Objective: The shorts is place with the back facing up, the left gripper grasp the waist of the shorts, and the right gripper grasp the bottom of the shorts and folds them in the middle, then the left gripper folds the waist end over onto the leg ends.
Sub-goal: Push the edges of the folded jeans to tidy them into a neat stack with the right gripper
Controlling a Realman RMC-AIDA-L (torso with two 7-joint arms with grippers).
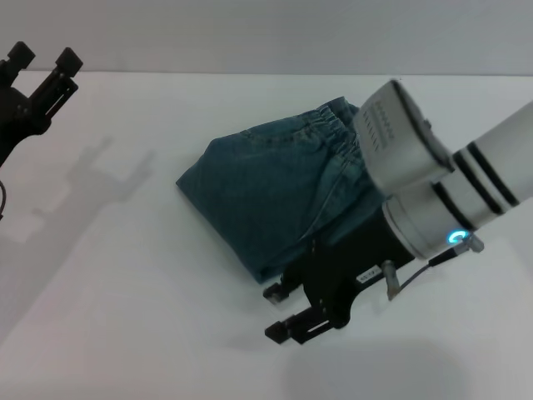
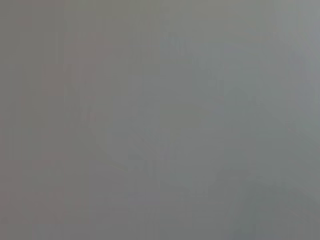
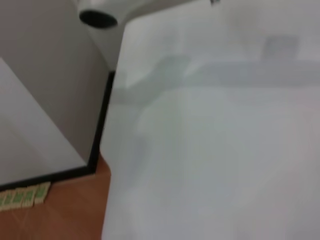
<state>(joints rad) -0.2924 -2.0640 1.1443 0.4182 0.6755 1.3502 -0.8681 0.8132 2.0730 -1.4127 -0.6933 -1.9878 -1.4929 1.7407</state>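
Note:
The blue denim shorts [image 1: 262, 187] lie folded into a compact bundle in the middle of the white table [image 1: 125, 333]. Their puckered elastic waist [image 1: 333, 117] shows at the far right of the bundle, partly behind my right wrist. I cannot make out the leg ends. My right gripper [image 1: 279, 312] hovers just off the bundle's near corner, open, with nothing between its fingers. My left gripper [image 1: 42, 62] is raised at the far left, well away from the shorts, open and empty. The left wrist view shows only flat grey.
My thick white-and-grey right wrist [image 1: 433, 175] covers the bundle's right side. In the right wrist view the white table [image 3: 210, 150] ends at an edge over brown floor [image 3: 65, 210]. A grey wall [image 1: 250, 33] rises behind the table.

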